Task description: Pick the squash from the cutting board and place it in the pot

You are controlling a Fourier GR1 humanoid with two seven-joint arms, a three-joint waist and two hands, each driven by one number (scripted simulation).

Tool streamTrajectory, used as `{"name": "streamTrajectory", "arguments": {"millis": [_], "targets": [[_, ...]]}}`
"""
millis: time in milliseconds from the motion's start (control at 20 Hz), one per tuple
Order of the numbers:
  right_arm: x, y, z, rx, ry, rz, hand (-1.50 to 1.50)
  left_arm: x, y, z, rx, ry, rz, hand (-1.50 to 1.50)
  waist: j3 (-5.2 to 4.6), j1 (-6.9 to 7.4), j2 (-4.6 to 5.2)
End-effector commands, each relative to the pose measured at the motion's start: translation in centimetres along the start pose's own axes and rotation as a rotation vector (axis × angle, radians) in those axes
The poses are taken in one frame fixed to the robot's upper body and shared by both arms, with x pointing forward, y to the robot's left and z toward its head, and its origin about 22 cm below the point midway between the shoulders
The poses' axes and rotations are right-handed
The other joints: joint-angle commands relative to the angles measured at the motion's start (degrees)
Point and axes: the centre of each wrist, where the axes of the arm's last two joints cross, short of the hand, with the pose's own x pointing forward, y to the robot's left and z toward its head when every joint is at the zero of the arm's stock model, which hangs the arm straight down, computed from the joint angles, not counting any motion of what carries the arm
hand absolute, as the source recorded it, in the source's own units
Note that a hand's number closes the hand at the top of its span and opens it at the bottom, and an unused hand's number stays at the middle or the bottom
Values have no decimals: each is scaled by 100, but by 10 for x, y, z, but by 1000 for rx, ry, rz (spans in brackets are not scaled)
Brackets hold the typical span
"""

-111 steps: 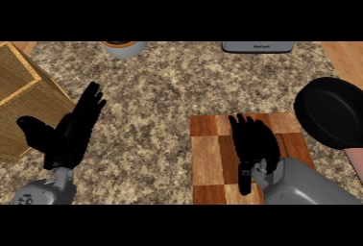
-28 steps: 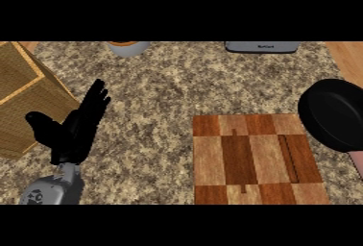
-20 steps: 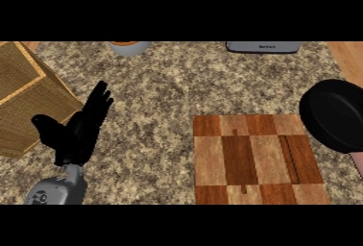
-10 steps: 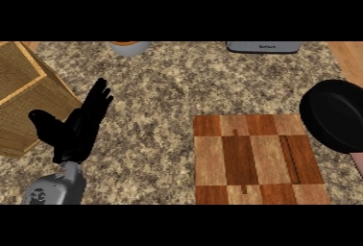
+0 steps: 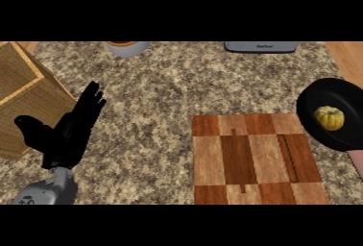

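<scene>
the yellow squash (image 5: 329, 117) is seen inside the black pot (image 5: 333, 93) at the right, off the cutting board (image 5: 251, 158); it is judged light, hard and rounded, best clasped round its middle; the left hand (image 5: 67, 138) is held open at the near left; the right hand is not shown

In the pot (image 5: 317, 130), at the right edge of the counter (image 5: 177, 86): the squash (image 5: 329, 117), lying on its bottom. Just left of the pot and nearer the lower edge: the cutting board (image 5: 255, 158), far right corner meeting the pot's rim. At far left: a crate (image 5: 28, 96), with the left hand (image 5: 67, 137) just beside it, fingers up. Along the far edge: a bowl (image 5: 127, 47) left of centre, an appliance (image 5: 261, 46) to its right.
</scene>
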Motion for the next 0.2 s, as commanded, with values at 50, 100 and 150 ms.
{"name": "streamTrajectory", "arguments": {"millis": [50, 100, 150], "targets": [[-4, -23, -4, -198, -47, -139, -150, -7, 7, 3, 8, -4, 4, 0, -4, -26, 0], [-18, -28, 0, -213, -51, -175, -150, -1, -4, 3, 3, -7, 4, 0, -1, -56, -6], [-12, -43, -2, -243, -35, -167, -150, -5, 2, 6, 6, -10, -2, 0, -3, -32, -4]]}}
